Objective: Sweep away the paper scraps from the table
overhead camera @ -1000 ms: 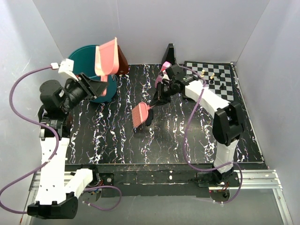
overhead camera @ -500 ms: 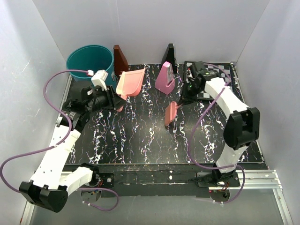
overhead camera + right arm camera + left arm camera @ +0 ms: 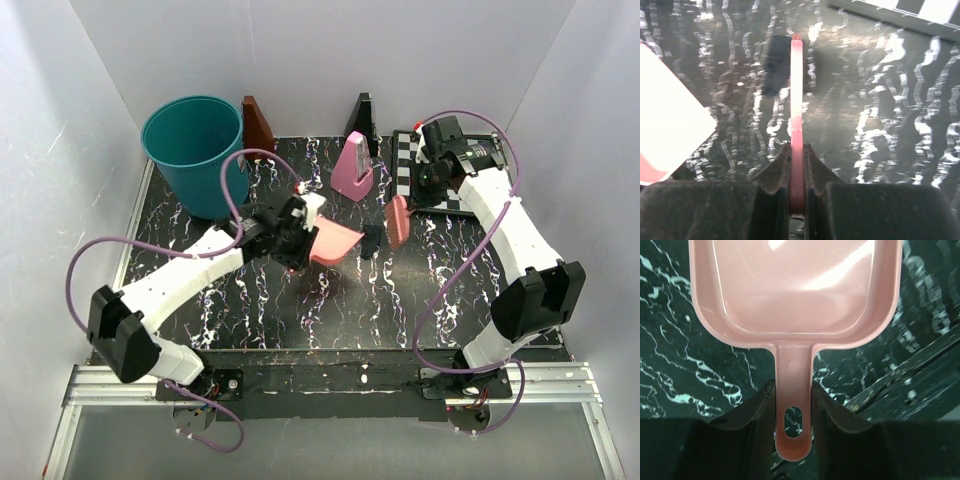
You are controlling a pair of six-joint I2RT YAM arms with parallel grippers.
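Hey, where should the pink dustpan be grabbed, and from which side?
Grip the dustpan by its narrow handle, coming in from the handle end, behind the pan. The handle is a slim, straight bar, thin enough to pinch across its two sides; the rest is too wide. The left gripper holds it just so.

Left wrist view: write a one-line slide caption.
Pink dustpan, no scraps showing inside, handle clamped between the left arm's black fingers, black marbled table beneath.

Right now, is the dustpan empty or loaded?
Empty as far as shown: the dustpan shows bare pink plastic in the left wrist view; its front edge is out of frame.
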